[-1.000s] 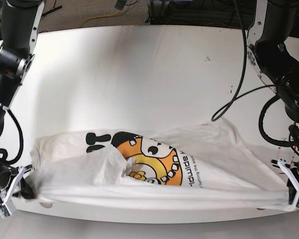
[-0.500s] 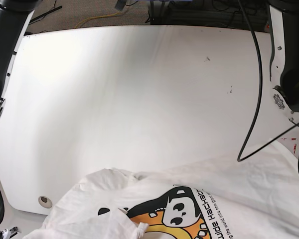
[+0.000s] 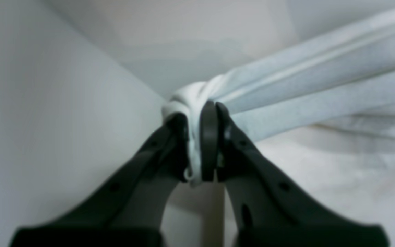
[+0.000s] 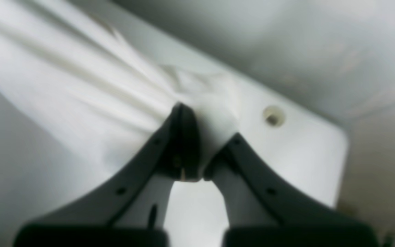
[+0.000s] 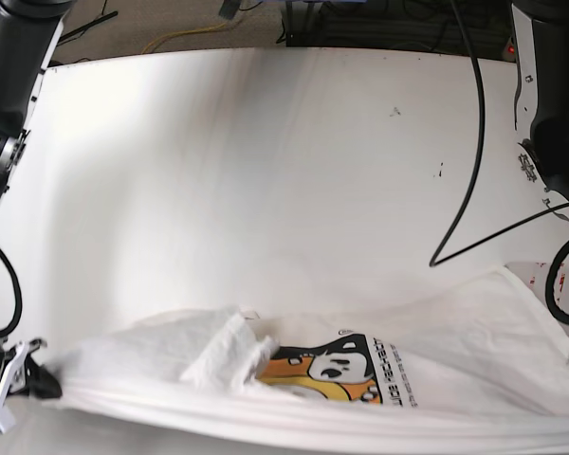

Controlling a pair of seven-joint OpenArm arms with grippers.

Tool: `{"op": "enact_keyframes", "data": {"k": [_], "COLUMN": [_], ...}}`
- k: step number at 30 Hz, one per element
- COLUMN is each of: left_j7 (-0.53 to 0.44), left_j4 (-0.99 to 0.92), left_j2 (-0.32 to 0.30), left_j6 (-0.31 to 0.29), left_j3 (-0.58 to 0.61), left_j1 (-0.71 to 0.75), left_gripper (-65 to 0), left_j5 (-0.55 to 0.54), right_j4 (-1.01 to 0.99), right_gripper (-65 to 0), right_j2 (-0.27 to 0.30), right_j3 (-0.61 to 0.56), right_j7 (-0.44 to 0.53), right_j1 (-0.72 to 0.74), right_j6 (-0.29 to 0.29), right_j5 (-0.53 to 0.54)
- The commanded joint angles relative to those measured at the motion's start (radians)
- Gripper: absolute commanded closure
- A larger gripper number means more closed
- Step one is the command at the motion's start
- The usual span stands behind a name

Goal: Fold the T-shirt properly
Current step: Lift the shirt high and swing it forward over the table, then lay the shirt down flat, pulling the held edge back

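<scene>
Stretching along the near edge of the white table [image 5: 266,161], the T-shirt [image 5: 436,351] hangs between the two arms, its lower hem pulled into a taut band across the bottom of the base view. An orange-and-yellow cartoon print [image 5: 327,370] with a black-and-white face sits near 6 o'clock, and beside it run two lines of small dark lettering [image 5: 391,374], turned sideways and too small to read. A loose flap of fabric is bunched just at 9 o'clock of the print.

The left gripper [image 3: 201,147] is clamped on a gathered corner of the shirt; cloth is squeezed between its dark fingers [image 3: 208,137] and bulges out above them, with tight folds running off toward 2 o'clock. Only the left wrist view shows this grip, since that arm's gripper lies off the right edge of the base view.

The right gripper [image 4: 197,144] is likewise closed on a wad of the shirt, folds fanning toward 10 o'clock. Its wrist view shows a round hole [image 4: 273,116] in the table's corner at 2 o'clock of the fingers, a detail the base view does not show. In the base view this gripper [image 5: 9,374] sits at the lower left, holding the shirt's end there.
</scene>
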Motion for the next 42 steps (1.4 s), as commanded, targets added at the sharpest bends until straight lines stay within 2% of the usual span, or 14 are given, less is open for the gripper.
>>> {"op": "enact_keyframes", "data": {"k": [1, 9, 16, 20, 27, 30, 36, 42], "left_j7": [0.006, 0.008, 0.006, 0.003, 0.002, -0.010, -0.165, -0.256], "left_j4": [0.016, 0.022, 0.023, 0.023, 0.022, 0.020, 0.013, 0.004], "left_j2": [-0.020, 0.023, 0.060, 0.106, 0.121, 0.148, 0.175, 0.212], "left_j6": [0.009, 0.009, 0.009, 0.009, 0.009, 0.009, 0.009, 0.009], "left_j3": [-0.016, -0.140, -0.157, -0.241, -0.258, -0.309, -0.350, -0.353], "left_j1": [0.073, 0.366, 0.647, 0.799, 1.017, 1.100, 1.278, 1.348], "left_gripper": [-0.6, -0.6, -0.4, -0.4, -0.4, -0.4, -0.4, -0.4], "left_j5": [0.060, 0.060, 0.060, 0.060, 0.060, 0.060, 0.063, 0.067], "right_j4": [0.028, 0.233, 0.330, 0.390, 0.398, 0.398, 0.398, 0.396], "right_gripper": [0.0, 0.0, 0.0, 0.0, 0.0, 0.0, 0.0, 0.0], "right_j2": [0.032, 0.020, -0.074, -0.118, -0.178, -0.201, -0.238, -0.266], "right_j3": [0.043, 0.219, 0.365, 0.429, 0.497, 0.529, 0.570, 0.580], "right_j7": [0.005, 0.003, -0.021, -0.021, -0.021, -0.021, -0.020, -0.018], "right_j1": [-0.051, -0.431, -0.704, -0.847, -1.000, -1.049, -1.137, -1.163], "right_j6": [-0.010, -0.010, -0.010, -0.010, -0.010, -0.010, -0.010, -0.010], "right_j5": [0.006, 0.012, 0.012, 0.012, 0.012, 0.010, 0.009, 0.007]}}
